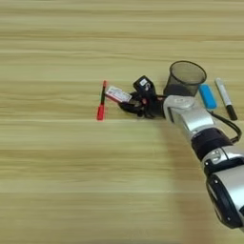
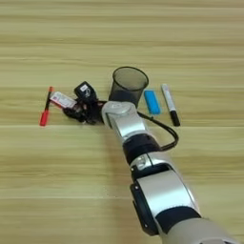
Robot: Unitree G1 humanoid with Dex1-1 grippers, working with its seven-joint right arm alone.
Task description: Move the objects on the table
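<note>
- Left eye view: the right gripper [image 1: 136, 102] reaches in from the right across the table [image 1: 57, 181], its jaws closed around the near end of the flat white box [image 1: 117, 94], which juts up-left and looks slightly raised, though I cannot tell whether it is clear of the wood.
- The red-and-black pen [image 1: 101, 99] lies just left of the box, close but apparently not touching it.
- As I judge it, the step in hand is carrying the box away; it goes best lifted straight up first, so the trailing edge does not brush the pen and roll it.
- Right eye view: the same grip shows, black fingers [image 2: 78, 114] under the box [image 2: 62, 99], pen [image 2: 45, 106] at far left.
- The black mesh cup [image 2: 129, 85] stands upright just behind the silver forearm [image 2: 125, 121]; what shows of its inside looks empty, though the bottom is dim.
- To its right lie a small blue block [image 2: 152, 102] and the white marker [image 2: 169, 104], side by side, not touching.
- Any swing toward the right should pass in front of the cup, since the forearm sits very near its wall.
</note>
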